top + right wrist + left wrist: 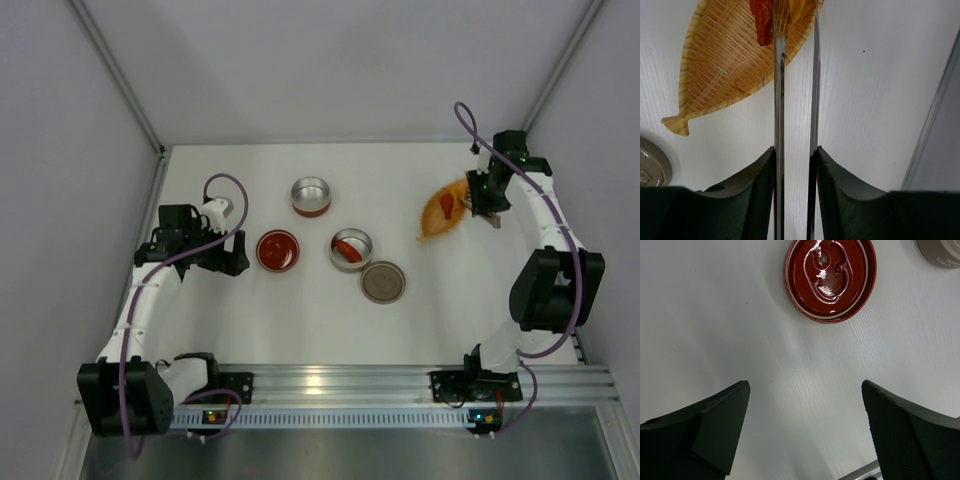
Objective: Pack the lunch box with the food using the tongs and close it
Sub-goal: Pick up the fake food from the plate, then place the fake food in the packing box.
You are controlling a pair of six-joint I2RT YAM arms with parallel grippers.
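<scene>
My right gripper [795, 155] is shut on the grey metal tongs [779, 100], one thin arm against each finger. The tong tips reach over the right end of the orange leaf-shaped dish [720, 65]. There they sit beside a longish red piece of food [761, 22], with an orange-yellow lump [799, 7] between them. From above, that gripper [480, 205] hangs at the dish's [436, 222] right edge. One lunch box tin [351, 249] holds a red piece; a second tin [311, 195] looks empty. My left gripper [236, 256] stands open over bare table, left of the red lid [830, 277].
A grey lid [383, 282] lies flat just in front of the filled tin, and its edge shows in the right wrist view [650, 167]. White walls close in the table on three sides; a metal rail [400, 385] runs along the near edge.
</scene>
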